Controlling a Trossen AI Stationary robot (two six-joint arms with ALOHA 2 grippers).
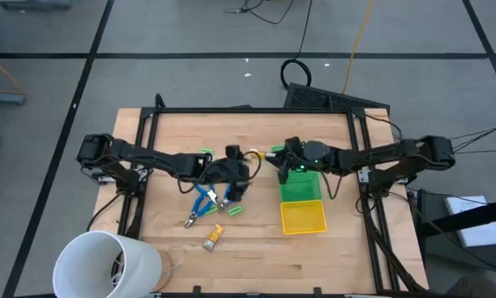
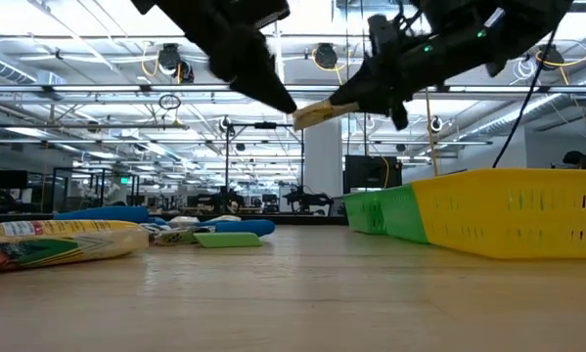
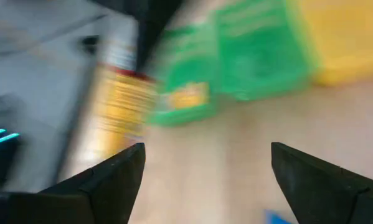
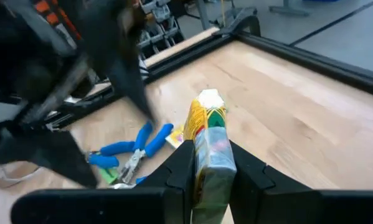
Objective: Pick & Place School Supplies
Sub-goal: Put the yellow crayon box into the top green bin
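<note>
1. The right gripper (image 4: 210, 167) is closed on a yellow wrapped block (image 4: 208, 146). In the right wrist view its two dark fingers (image 4: 180, 168) press on both sides of the block, which stands up between them.
2. In the high view this right gripper (image 1: 282, 157) is at the centre of the frame, above the far end of the green bin (image 1: 300, 189). In the low view the held block (image 2: 317, 113) hangs in the air, at the upper middle of the frame, clear of the worktop (image 2: 302, 293).
3. The left gripper (image 3: 205, 180) is open and holds nothing. Its two fingers (image 3: 114, 177) stand wide apart in the left wrist view, with bare wood between them.
4. In the high view the left gripper (image 1: 236, 184) is just left of the centre, near the right gripper and over the loose supplies.
5. The blue-handled pliers (image 1: 203, 203) lie on the worktop, lower left of the left gripper. A short green piece (image 1: 233, 210) lies just beside them, and another green piece (image 1: 204, 153) lies further up, near the left arm.
6. A second wrapped block (image 1: 214, 237) lies lower in the frame, apart from the pliers.
7. The yellow bin (image 1: 303, 218) touches the near end of the green bin. A large white cup (image 1: 103, 265) is at the lower left corner of the frame.
</note>
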